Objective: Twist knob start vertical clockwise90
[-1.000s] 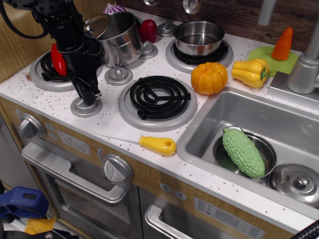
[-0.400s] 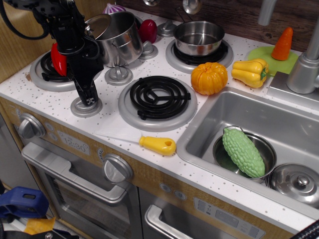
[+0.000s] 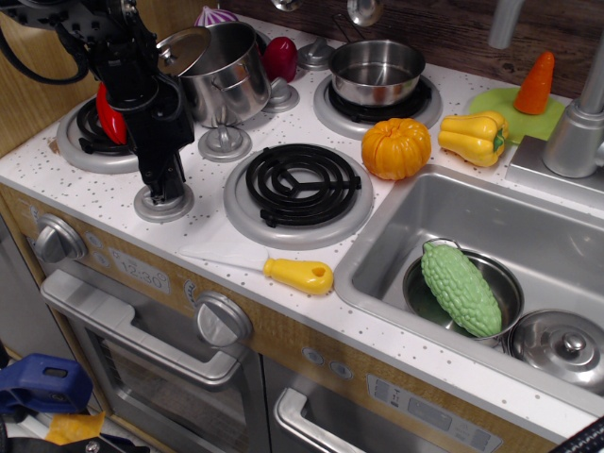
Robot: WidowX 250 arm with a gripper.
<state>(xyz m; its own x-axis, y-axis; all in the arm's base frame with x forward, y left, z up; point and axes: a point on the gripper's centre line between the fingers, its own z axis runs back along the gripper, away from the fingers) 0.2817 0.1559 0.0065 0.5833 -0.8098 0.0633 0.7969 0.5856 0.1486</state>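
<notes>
Since earlier frame, gripper (image 3: 168, 185) has rotated on the knob (image 3: 163, 205), fingers clamped on its stem. Knob sits on counter front-left, beside the coil burner (image 3: 298, 184).

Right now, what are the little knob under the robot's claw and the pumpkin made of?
The knob looks like silver-grey plastic: its saucer base has a dull, even sheen, unlike the mirror-bright steel pot. The gripper sits down on its stem. The pumpkin looks like glossy orange plastic, smooth with soft highlights, probably a toy.
</notes>
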